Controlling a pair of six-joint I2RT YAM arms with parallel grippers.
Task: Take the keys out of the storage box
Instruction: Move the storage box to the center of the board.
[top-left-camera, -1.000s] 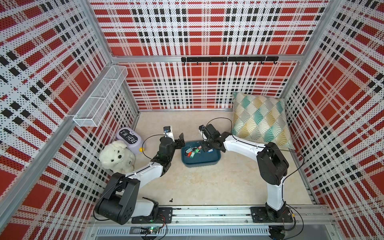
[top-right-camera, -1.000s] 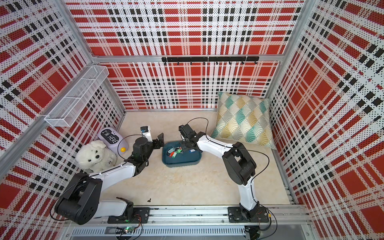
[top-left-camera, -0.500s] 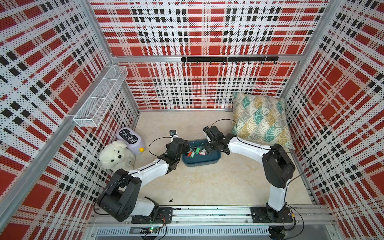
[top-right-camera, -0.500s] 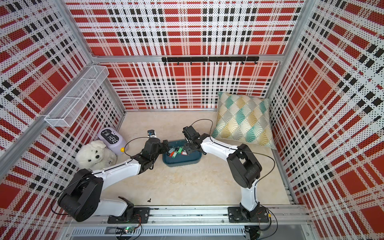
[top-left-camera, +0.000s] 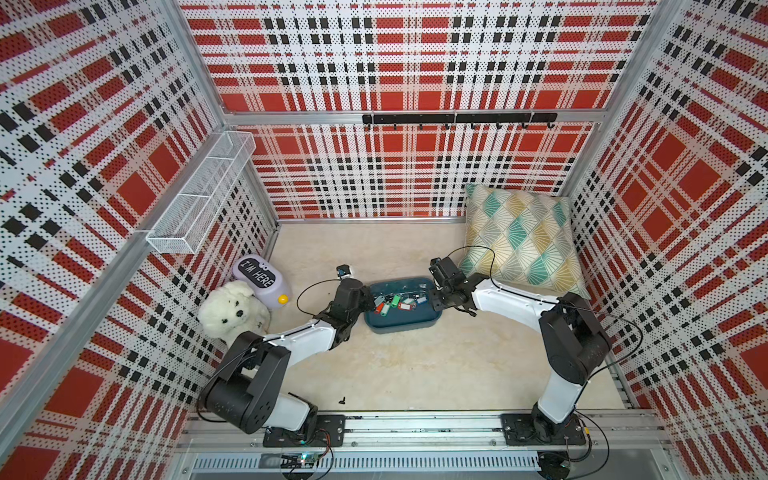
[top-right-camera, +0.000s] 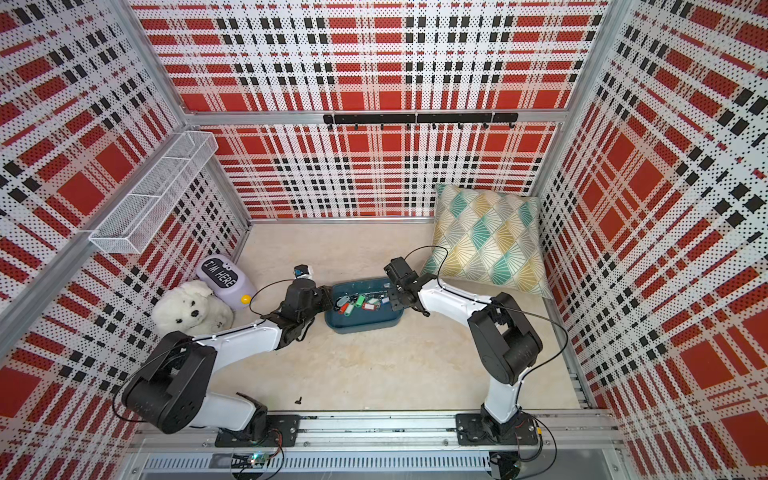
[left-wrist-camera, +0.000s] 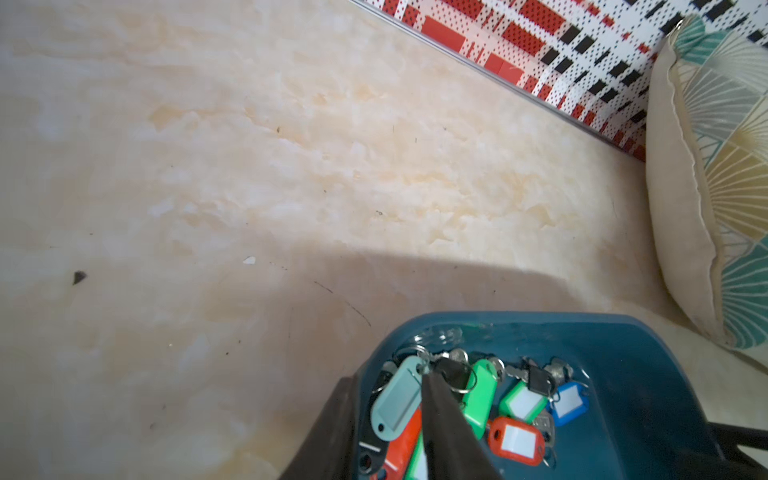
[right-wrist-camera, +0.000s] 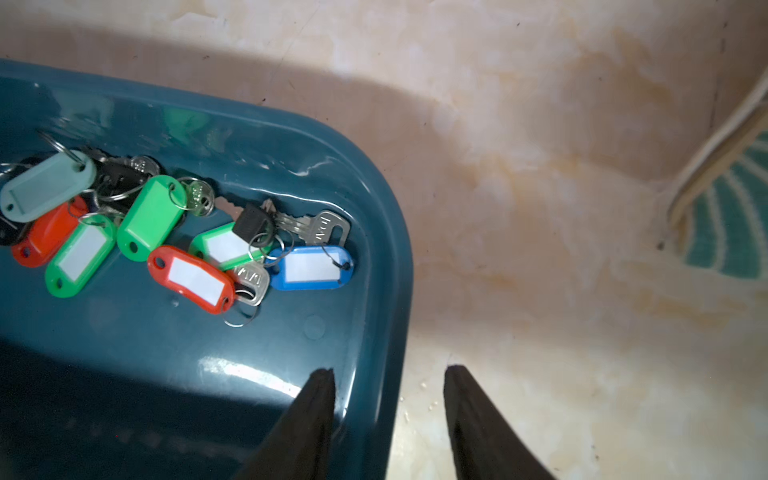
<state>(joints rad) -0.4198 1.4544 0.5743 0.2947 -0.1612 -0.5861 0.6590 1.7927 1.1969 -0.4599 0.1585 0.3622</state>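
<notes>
The keys (left-wrist-camera: 482, 390): left jaws, narrow, are at the storage box's left rim, grip unconfirmed; right jaws, apart, straddle the storage box (right-wrist-camera: 399, 270) rim.

Left pincer (left-wrist-camera: 386, 384) cropped at edge, red tag (left-wrist-camera: 402, 451) — half covered

Bright, even light fills both top views, though the walls (top-left-camera: 83, 166) bow toward the frame corners. In the wrist views a soft shadow crosses the floor (left-wrist-camera: 415, 270), glare streaks the box (right-wrist-camera: 232, 370), and the pillow (right-wrist-camera: 727, 208) looks soft, perhaps out of focus.
</notes>
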